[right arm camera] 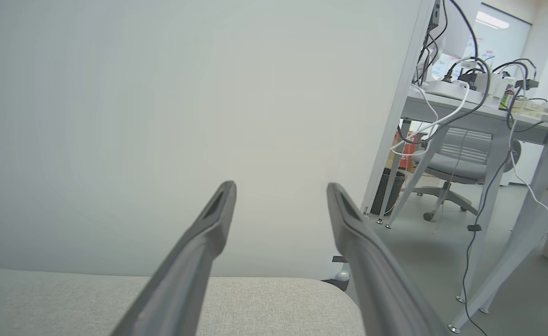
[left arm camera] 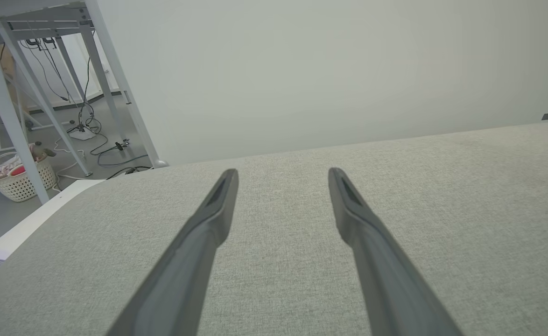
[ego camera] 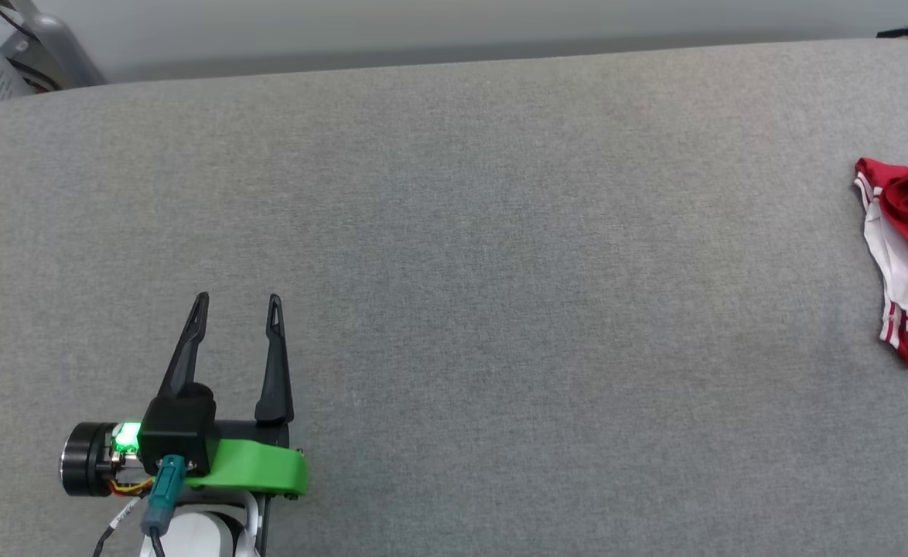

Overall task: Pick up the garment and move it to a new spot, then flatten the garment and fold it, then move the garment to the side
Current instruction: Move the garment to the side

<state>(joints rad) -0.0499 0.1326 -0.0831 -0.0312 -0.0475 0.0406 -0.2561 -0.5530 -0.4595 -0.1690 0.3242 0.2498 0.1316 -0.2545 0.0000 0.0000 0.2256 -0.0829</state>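
The garment (ego camera: 906, 255), red with white parts and red-white striped trim, lies bunched at the far right edge of the grey fabric table (ego camera: 500, 271), cut off by the frame. My left gripper (ego camera: 237, 305) rests at the lower left of the head view, far from the garment, open with nothing between its fingers. The left wrist view shows the same gripper (left arm camera: 283, 179) open over bare grey fabric. In the right wrist view my right gripper (right arm camera: 281, 191) is open and empty, raised above the table's end (right arm camera: 255, 298) and pointing at a pale wall.
A pale wall runs behind the table. Off the table's left end stand a white frame (left arm camera: 115, 84), floor cables and a laundry basket (left arm camera: 17, 177). Past its right end are a desk (right arm camera: 488, 112) with cables and a grey office chair (right arm camera: 456, 163).
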